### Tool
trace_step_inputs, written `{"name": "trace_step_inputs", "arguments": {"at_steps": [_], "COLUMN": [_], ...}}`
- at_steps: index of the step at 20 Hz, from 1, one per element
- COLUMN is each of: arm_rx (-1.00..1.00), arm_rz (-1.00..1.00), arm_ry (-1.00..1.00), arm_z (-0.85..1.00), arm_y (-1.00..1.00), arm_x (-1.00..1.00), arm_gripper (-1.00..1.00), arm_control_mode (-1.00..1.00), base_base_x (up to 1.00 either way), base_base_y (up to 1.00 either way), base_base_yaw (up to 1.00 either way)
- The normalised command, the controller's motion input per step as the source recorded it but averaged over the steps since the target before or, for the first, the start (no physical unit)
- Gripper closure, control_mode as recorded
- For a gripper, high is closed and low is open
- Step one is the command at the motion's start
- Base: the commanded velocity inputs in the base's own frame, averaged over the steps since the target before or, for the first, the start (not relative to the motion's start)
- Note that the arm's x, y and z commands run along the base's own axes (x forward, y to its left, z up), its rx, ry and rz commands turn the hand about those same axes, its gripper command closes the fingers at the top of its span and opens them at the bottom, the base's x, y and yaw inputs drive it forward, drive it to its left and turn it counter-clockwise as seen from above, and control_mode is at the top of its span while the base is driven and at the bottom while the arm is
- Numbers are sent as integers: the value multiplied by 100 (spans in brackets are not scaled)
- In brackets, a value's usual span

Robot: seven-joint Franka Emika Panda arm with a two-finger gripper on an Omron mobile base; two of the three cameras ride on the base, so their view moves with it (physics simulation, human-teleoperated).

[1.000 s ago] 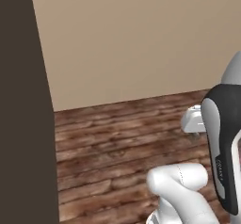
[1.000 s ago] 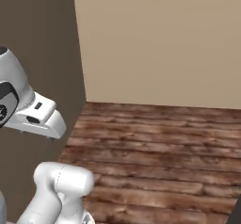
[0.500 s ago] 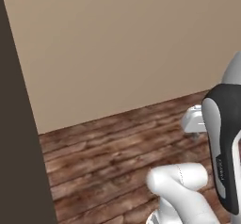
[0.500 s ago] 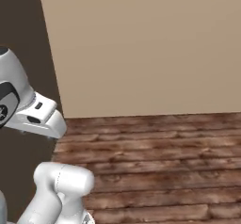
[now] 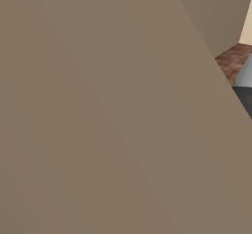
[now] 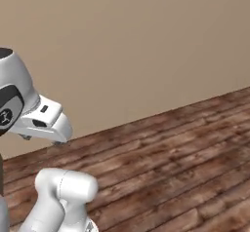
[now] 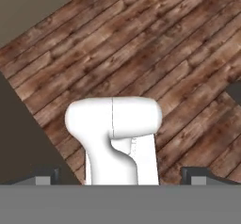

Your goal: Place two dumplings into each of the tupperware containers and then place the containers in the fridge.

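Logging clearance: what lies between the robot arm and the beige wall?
Bare wooden floor runs from the arm to the wall, in the right base view.

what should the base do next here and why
Probably keep turning the base until the work area comes into sight. The right base view faces a bare beige wall and wood floor, and the open gripper, holding nothing, looks down at floor.

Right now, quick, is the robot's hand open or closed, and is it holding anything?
Gripper: open, the two dark finger tips stand wide apart with nothing held between them.
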Motion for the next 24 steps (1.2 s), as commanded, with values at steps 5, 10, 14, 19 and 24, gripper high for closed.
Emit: {"name": "trace_step_inputs", "arguments": {"at_steps": [5,10,14,19,24], "arm_rx": [0,0,0,0,0], "arm_rz": [0,0,0,0,0], "arm_ry": [0,0,0,0,0], "arm_z": [0,0,0,0,0], "arm_y": [0,0,0,0,0], "arm_x": [0,0,0,0,0], "arm_gripper": [-100,-100,-100,-100,-100], "arm_control_mode": [100,100,100,100,100], "base_base_x": [72,74,79,80,82], "base_base_y": [67,71,74,74,76], "base_base_yaw": [-73,-72,-70,-70,-69]}}
